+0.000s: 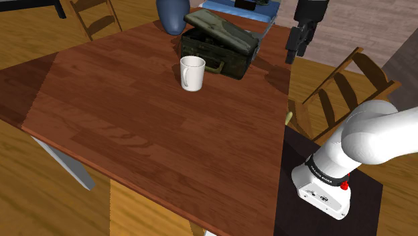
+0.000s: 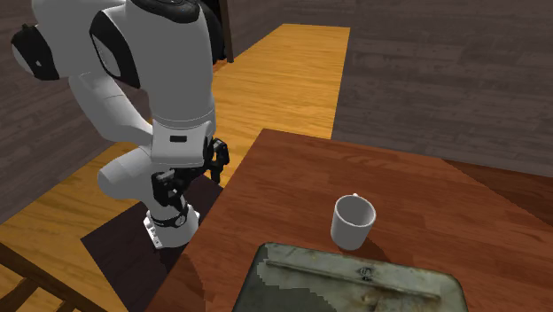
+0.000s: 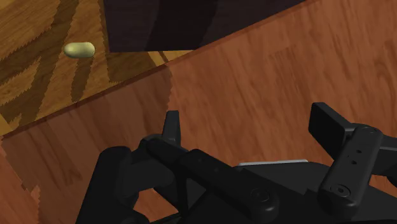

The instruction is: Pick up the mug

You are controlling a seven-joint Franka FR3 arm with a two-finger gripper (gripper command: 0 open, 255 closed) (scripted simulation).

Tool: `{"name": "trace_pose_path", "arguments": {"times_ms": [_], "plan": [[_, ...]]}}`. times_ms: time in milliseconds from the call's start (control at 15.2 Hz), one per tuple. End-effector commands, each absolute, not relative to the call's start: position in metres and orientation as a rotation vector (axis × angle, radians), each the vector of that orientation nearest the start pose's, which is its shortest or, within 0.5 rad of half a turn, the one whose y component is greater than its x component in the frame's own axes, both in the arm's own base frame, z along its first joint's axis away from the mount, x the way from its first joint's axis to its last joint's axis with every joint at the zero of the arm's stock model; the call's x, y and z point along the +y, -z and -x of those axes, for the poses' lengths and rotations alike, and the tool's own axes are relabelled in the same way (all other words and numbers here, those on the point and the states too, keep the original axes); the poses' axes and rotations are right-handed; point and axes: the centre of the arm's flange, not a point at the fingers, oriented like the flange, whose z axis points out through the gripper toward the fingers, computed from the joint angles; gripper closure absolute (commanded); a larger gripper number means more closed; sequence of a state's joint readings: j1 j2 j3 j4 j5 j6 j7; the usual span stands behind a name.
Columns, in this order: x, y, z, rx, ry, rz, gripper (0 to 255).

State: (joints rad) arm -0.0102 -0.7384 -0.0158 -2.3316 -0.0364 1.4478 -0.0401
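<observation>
- Well, the white mug (image 1: 192, 72) stands upright on the brown wooden table (image 1: 134, 127), mouth up. It is set in from the edges and sits just beside an olive-green case (image 1: 220, 45), which lies toward the far corner next to a blue vase (image 1: 173, 13).
- The tool (image 1: 295, 48) hangs high over the table edge on the stand's side, well apart from the mug. I'd say it sits there because the reach has not yet begun.
- In the wrist view its fingers (image 3: 172, 127) stand wide apart with only bare table between them, so the tool is spread and has hold of nothing.
- That open stance suits the job, since the mug's wall needs a broad gap to slip into.
- The case crowds one side of the mug. My guess is the approach should come from above or from the open table side, so as not to knock the case.
- A wooden chair (image 1: 348, 80) stands beside that same edge, and a small yellowish thing (image 3: 79, 49) lies on the floor. Neither looks to be in the way.
</observation>
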Motion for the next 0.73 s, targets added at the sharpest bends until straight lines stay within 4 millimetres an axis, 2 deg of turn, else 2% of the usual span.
{"name": "trace_pose_path", "arguments": {"times_ms": [0,660], "plan": [[-0.014,-0.577,-0.305,-0.027,-0.231,3.154,0],[0.053,-0.554,-0.414,-0.044,-0.234,3.116,0]]}}
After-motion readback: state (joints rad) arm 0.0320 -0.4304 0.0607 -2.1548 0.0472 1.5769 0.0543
